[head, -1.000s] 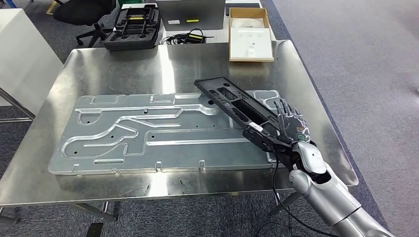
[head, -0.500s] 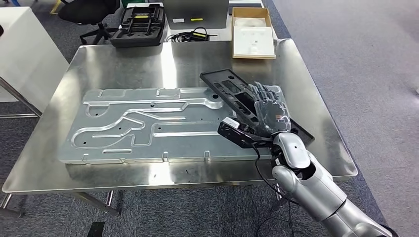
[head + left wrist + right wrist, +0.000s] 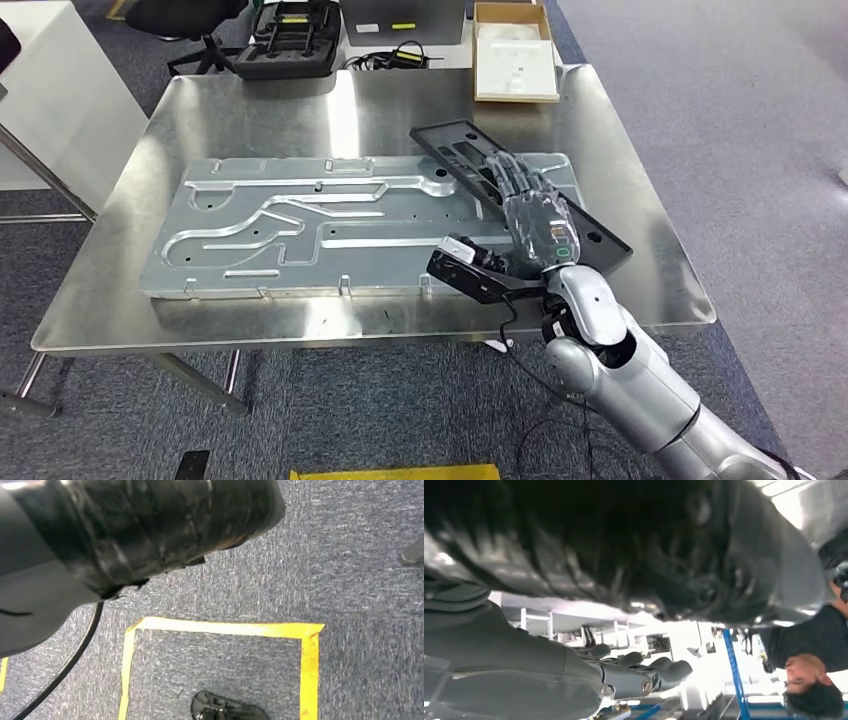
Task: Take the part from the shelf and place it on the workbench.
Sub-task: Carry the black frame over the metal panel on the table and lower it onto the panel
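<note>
The black flat part [image 3: 470, 150] lies slantwise on the steel workbench [image 3: 300, 110], its far end over the corner of a large ribbed aluminium plate [image 3: 320, 225]. My right hand [image 3: 530, 205] sits over the part's middle, back up, with its fingers stretched along it. In the right wrist view my own hand is a dark blur, and the part is not seen. A dark blurred shape, likely my left hand [image 3: 140, 525], hangs over grey carpet; how its fingers lie is not visible.
Beyond the workbench's far edge are a black moulded case [image 3: 290, 35], a coil of cables [image 3: 395, 55] and an open cardboard box [image 3: 515, 65]. A white cabinet [image 3: 60, 100] stands at the left. A person [image 3: 809, 675] is nearby. Yellow tape [image 3: 220, 627] marks the carpet.
The whole picture has shifted, so the camera has moved. The part was tilted up from its near end; now it lies flat, and my right hand has risen and moved over its middle.
</note>
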Controlling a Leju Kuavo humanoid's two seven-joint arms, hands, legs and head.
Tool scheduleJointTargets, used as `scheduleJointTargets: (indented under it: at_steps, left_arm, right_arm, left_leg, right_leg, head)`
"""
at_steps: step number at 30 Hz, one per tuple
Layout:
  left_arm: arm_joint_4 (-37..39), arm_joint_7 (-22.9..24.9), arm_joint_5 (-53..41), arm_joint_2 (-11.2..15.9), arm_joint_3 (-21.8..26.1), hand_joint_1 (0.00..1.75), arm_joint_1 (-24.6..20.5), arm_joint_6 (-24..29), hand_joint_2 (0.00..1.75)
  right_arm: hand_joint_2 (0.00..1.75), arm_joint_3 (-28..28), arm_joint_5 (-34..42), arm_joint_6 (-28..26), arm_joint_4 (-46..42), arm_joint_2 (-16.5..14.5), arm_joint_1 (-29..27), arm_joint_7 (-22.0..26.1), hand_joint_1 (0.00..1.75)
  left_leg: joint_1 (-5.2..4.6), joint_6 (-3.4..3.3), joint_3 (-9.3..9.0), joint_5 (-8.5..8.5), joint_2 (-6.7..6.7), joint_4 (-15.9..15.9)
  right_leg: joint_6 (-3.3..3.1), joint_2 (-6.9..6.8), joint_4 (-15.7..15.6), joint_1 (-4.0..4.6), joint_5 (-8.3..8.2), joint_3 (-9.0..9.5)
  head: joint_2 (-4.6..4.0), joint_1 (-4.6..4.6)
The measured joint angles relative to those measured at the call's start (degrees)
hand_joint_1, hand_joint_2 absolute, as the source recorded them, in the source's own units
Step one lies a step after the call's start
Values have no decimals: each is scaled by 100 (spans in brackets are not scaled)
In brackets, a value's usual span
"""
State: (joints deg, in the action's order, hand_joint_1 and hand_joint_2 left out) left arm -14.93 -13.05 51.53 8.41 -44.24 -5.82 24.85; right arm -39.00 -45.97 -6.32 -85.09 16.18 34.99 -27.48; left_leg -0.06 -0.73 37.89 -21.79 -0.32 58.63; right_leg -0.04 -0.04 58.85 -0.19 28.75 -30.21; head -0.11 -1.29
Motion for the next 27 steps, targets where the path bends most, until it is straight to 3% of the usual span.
scheduleJointTargets:
  at_steps: [2, 5, 6, 7, 8, 10, 12, 14, 16, 17, 18, 19, 21, 22, 24, 26, 27]
  left_arm:
    - [0, 0, 5, -2, 2, 0, 16, 11, 0]
    - [0, 0, 9, -6, 3, 0, 14, 27, 0]
    - [0, 0, 10, -7, 3, 0, 9, 31, 0]
    - [0, 0, 10, -8, 3, 0, 9, 33, 0]
    - [0, 0, 12, -9, 4, 0, 9, 34, 0]
    - [0, -5, 16, -11, 4, 0, 8, 36, 0]
    - [0, -17, 19, -13, 5, 0, -7, 38, 0]
    - [0, -30, 21, -15, 8, 0, -14, 43, 0]
    - [0, -37, 23, -20, 9, 0, -8, 46, 0]
    - [0, -39, 27, -25, 10, 0, -7, 47, 0]
    - [0, -41, 33, -28, 10, 0, -7, 49, 0]
    - [0, -44, 44, -31, 11, 0, -7, 51, 0]
    - [0, -54, 71, -31, 14, 0, -6, 57, 0]
    - [0, -60, 85, -34, 18, 0, -4, 62, 0]
    - [0, -70, 111, -44, 36, 0, 2, 82, 0]
    - [0, -79, 139, -66, 60, 0, 12, 116, 0]
    - [0, -82, 155, -78, 72, 0, 16, 135, 0]
  right_arm:
    - [0, -8, -12, -99, -67, -28, 4, 23, 0]
    - [0, -12, -37, -359, -220, -87, -17, 44, 0]
    - [0, -12, -39, -434, -263, -99, -28, 52, 0]
    - [0, -12, -34, -494, -293, -107, -40, 67, 0]
    - [0, -12, -26, -546, -316, -111, -55, 87, 0]
    - [0, -12, -12, -646, -368, -114, -85, 130, 0]
    - [0, -12, -12, -735, -450, -118, -97, 162, 0]
    - [0, -12, -13, -788, -521, -121, -96, 185, 0]
    - [0, -13, -15, -820, -555, -121, -108, 194, 0]
    - [0, -13, -19, -849, -573, -121, -120, 196, 0]
    - [0, -13, -22, -889, -596, -120, -137, 202, 0]
    - [0, -12, -25, -940, -626, -116, -153, 207, 0]
    - [0, -12, -19, -1053, -713, -101, -194, 212, 0]
    - [0, -8, -2, -1110, -772, -91, -224, 204, 0]
    - [0, 19, 73, -1222, -917, -60, -309, 182, 0]
    - [0, 100, 171, -1350, -1111, 0, -397, 161, 0]
    - [0, 163, 206, -1415, -1229, 36, -432, 152, 0]
  left_leg:
    - [4, 67, 71, -129, -19, 101]
    - [44, 164, 332, -927, -17, 951]
    - [62, 189, 389, -1107, -14, 1280]
    - [76, 210, 391, -1161, -12, 1501]
    - [91, 225, 307, -1078, -11, 1546]
    - [117, 244, -112, -787, -9, 1146]
    - [111, 220, -689, -778, -20, 374]
    - [78, 147, -933, -884, -39, -60]
    - [76, 51, -860, -793, -30, -94]
    - [81, 4, -819, -730, -16, -97]
    - [89, -48, -760, -656, 1, -112]
    - [90, -87, -689, -583, 16, -116]
    - [71, -135, -512, -440, 29, -112]
    - [57, -140, -415, -368, 32, -108]
    - [25, -140, -216, -224, 34, -99]
    - [2, -126, -64, -100, 31, -83]
    - [-9, -112, -16, -51, 30, -67]
  right_leg:
    - [-64, -20, -50, -37, -116, -68]
    - [-147, -32, -78, -66, -321, -273]
    - [-149, -32, -73, -67, -384, -360]
    - [-138, -32, -66, -70, -446, -448]
    - [-124, -32, -54, -76, -508, -542]
    - [-82, -33, -14, -91, -621, -725]
    - [-17, -32, 28, -91, -724, -856]
    - [57, -32, 14, -86, -836, -887]
    - [127, -26, -32, -88, -920, -890]
    - [153, -21, 4, -91, -845, -928]
    - [174, -15, 149, -93, -641, -999]
    - [184, -12, 410, -99, -338, -1093]
    - [197, -9, 1148, -89, 245, -1278]
    - [196, -8, 1464, -81, 351, -1301]
    - [159, -7, 1635, -54, 180, -1092]
    - [63, -6, 1070, -3, -41, -494]
    - [12, -8, 607, 27, -1, -128]
  head:
    - [0, -2]
    - [0, -25]
    - [0, -26]
    - [0, -24]
    - [0, -26]
    - [0, -25]
    - [0, -23]
    - [0, -18]
    - [0, -15]
    - [0, -16]
    - [0, -7]
    - [0, -3]
    - [0, 3]
    - [0, 4]
    - [0, 3]
    - [0, 1]
    - [0, 1]
